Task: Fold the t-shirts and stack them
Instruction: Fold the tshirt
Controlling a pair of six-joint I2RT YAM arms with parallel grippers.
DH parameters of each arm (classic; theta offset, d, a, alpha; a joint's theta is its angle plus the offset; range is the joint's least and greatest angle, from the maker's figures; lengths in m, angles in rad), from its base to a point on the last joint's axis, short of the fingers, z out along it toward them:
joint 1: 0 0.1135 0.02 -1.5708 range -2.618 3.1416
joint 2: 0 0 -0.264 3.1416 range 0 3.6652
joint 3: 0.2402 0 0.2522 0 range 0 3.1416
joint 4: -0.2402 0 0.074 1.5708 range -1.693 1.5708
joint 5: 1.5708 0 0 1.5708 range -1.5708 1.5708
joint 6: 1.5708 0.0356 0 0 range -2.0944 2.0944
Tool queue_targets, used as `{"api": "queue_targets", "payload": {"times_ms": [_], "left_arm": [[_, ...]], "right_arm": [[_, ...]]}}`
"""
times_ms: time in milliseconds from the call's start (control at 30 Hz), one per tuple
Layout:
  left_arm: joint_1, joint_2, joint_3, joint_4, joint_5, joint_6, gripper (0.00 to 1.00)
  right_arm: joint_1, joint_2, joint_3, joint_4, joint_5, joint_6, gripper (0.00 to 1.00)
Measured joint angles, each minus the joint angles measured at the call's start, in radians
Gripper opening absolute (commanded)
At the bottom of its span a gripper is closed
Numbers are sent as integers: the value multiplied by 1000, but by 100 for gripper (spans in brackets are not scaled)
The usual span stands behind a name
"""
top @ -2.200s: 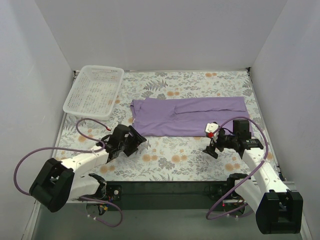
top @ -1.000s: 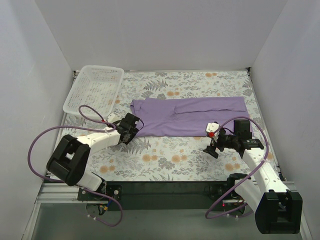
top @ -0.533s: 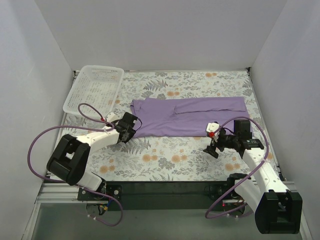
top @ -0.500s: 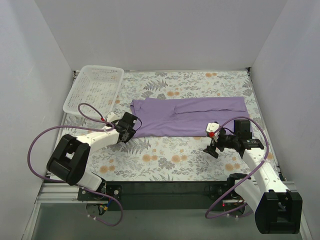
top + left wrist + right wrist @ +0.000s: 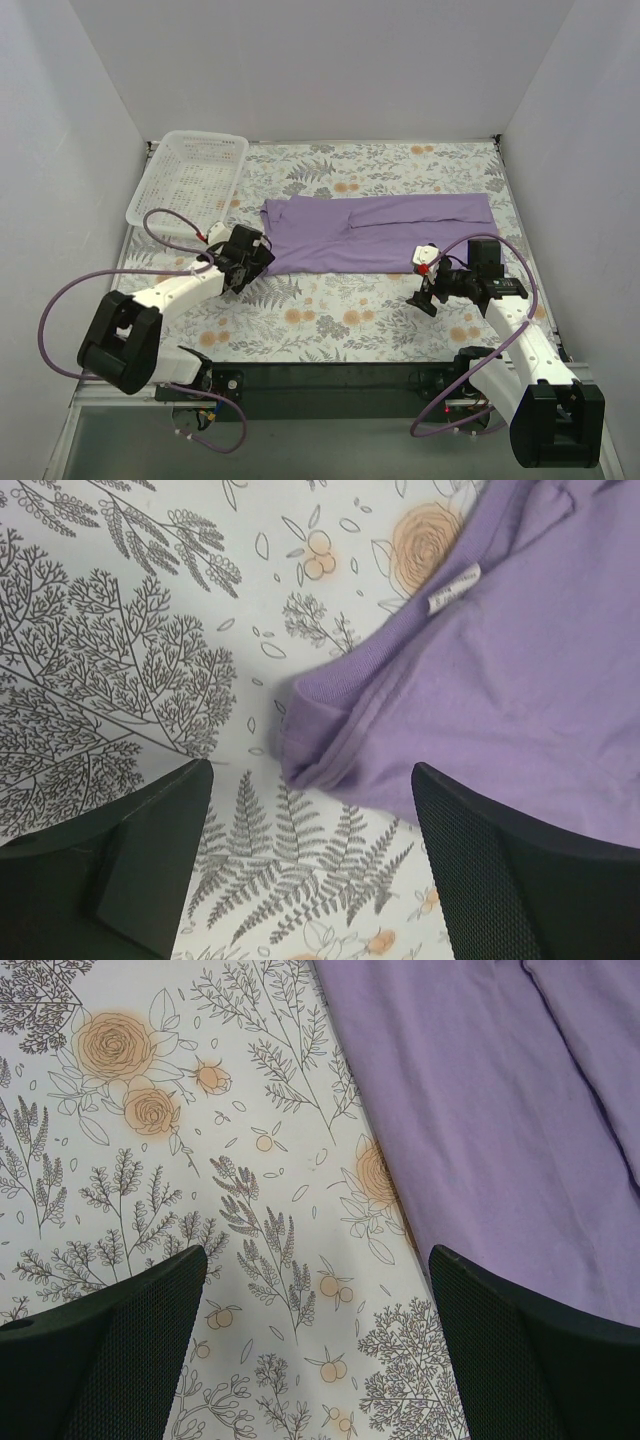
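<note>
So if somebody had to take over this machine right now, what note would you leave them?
Left gripper: open, holding nothing, poised over the near-left corner of the t-shirt.
Right gripper: open, holding nothing, over the tablecloth beside the shirt's near edge.
T-shirt: flat mid-table, a long strip. White basket: far-left corner.
Done: apparently the lengthwise folds.
To do: crosswise folds, then stacking.
</note>
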Motion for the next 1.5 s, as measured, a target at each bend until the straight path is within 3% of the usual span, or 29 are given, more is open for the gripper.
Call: {"api": "queue_targets", "payload": {"times_ms": [300,733,1033,1167,1200,1400,1500], "left_arm": [[1,-216,-109,48,129,61,80],[2,-100,-129,108,219,-8,74],[2,-44,-113,161,203,-39,59],[3,-30,-112,164,185,-39,45],[3,-27,-111,166,182,-40,34],[4,0,-106,158,155,-26,15],[7,4,-105,156,146,-11,11]], "right_arm": [[0,0,0,0,-1,0,98],[-1,0,0,0,-1,0,98],[-6,0,0,0,-8,-1,98],[-6,0,0,0,-8,-1,98],[-6,0,0,0,-8,-1,98],[-6,1,0,0,-8,-2,98],[-6,1,0,0,-8,-4,98]]}}
